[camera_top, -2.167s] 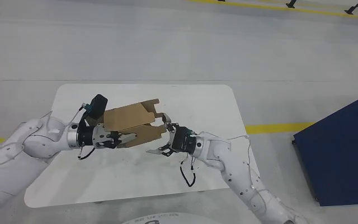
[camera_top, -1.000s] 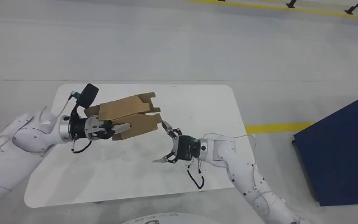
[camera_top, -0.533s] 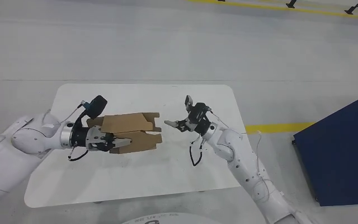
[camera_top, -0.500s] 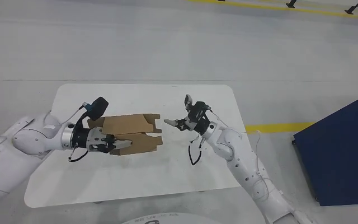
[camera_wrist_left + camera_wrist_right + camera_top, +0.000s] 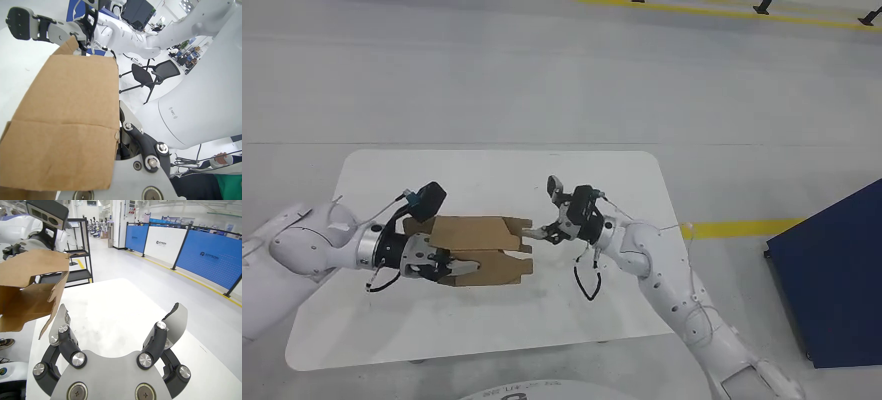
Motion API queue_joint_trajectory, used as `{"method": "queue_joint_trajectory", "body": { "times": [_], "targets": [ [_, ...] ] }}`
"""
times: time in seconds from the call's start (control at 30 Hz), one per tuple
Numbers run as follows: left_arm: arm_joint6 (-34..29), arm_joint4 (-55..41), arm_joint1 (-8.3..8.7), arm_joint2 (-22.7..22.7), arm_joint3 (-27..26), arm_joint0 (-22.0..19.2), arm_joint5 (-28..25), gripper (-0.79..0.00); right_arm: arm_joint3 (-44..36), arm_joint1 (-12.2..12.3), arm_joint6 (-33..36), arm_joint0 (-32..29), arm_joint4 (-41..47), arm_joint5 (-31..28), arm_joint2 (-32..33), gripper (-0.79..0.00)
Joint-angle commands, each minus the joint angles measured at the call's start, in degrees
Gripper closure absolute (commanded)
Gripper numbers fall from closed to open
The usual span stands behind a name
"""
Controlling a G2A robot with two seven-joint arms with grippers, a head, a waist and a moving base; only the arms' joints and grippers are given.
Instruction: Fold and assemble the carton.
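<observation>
The half-formed brown cardboard carton [image 5: 477, 250] hangs over the white table's [image 5: 612, 170] middle, clamped by the left gripper [image 5: 455, 268]. The right gripper [image 5: 540, 210] is spread wide and empty beside the end flaps [image 5: 58, 289]. Recommended: fold one flap squarely inward against a firm hold.

A big factory-style robot hall: yellow floor lines [image 5: 737, 229], blue partition panels [image 5: 208, 262], a black metal rack [image 5: 80, 272], a black chair [image 5: 143, 75].

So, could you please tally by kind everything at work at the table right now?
Cartons: 1, the brown carton.
Grippers: 2, the left gripper shut on the carton, the right gripper open beside it.
Tables: 1, the white table.
Total: 4.
</observation>
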Motion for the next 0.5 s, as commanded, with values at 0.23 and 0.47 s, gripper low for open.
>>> {"method": "queue_joint_trajectory", "body": {
  "times": [0.23,0.47],
  "targets": [
    [0.0,-0.31,-0.65,0.94,0.05,-0.9,0.0,0.0,0.8,-0.4,0.63,2.15,0.56,-5.23,-2.55,-0.785],
    [0.01,-1.12,-1.37,0.25,0.77,-1.34,0.0,0.0,1.48,-0.64,0.95,2.98,0.91,-5.38,-3.14,-0.785]
  ]
}}
